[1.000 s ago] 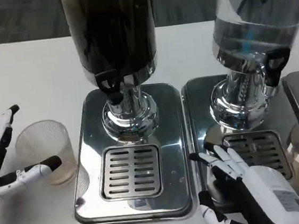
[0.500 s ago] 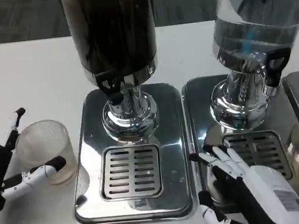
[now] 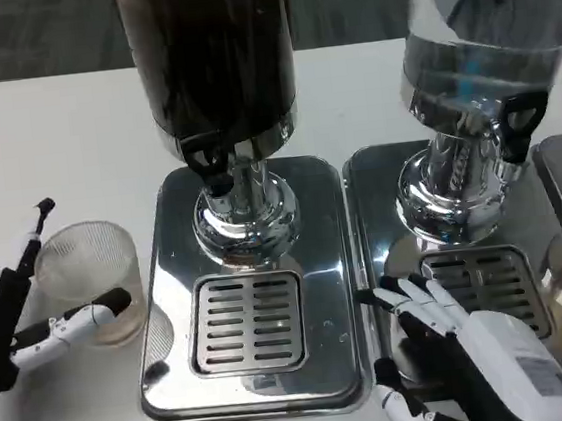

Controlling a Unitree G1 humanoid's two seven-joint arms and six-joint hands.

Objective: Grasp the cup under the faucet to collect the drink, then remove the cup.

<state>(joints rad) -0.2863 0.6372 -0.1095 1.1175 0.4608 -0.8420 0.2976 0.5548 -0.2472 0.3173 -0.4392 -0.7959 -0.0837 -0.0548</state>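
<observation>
From the head view, the clear cup stands on the white counter, left of the dark drink machine's tray. The left hand is open beside the cup. The right hand hovers spread open above the next tray.

You get bright, even light from overhead on the white counter, with only soft shadows. Glare streaks the polished steel drip trays and the chrome faucet column, which mirror the dark drink tank. The clear water tank at the far right looks slightly soft. Detail is grainy overall.
</observation>
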